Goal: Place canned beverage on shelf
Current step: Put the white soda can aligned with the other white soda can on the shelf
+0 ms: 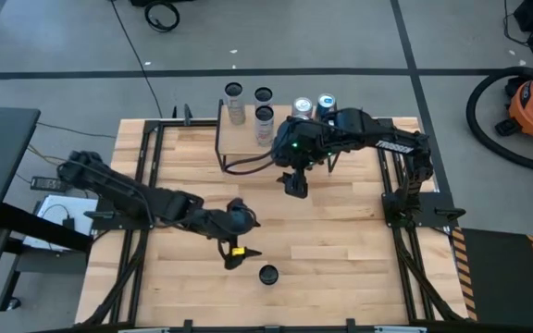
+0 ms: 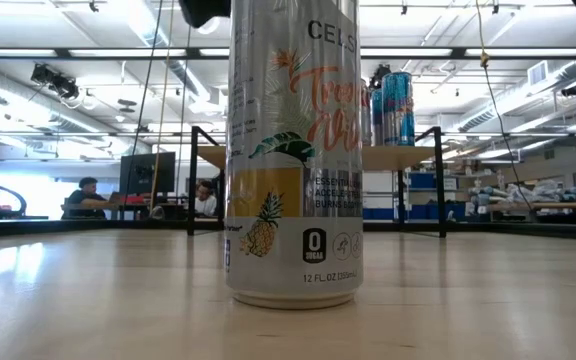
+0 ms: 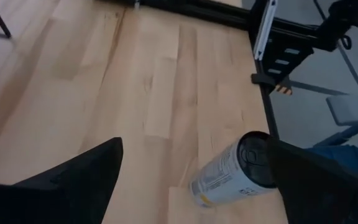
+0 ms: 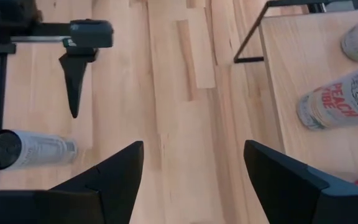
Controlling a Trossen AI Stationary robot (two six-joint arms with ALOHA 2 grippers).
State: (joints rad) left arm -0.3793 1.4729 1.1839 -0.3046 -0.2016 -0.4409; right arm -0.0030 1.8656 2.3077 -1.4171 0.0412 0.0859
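- Can [image 1: 268, 275] stands upright on the surface [image 1: 340, 231] at 6 o'clock.
- Left fingers [image 1: 236, 255] spread wide, empty, just beside it at 10 o'clock.
- Right fingers [image 1: 295, 187] partly open, empty, near the shelf [image 1: 243, 139] at 12 o'clock.

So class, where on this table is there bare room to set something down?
The pale wooden tabletop is bare right of the upright silver can. The plank-topped shelf is crowded: five cans stand on it, one of them near its front edge.

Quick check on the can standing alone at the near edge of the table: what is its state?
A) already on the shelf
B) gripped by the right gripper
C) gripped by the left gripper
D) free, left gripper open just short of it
D: the can stands free on the table, the open left gripper beside it, empty.
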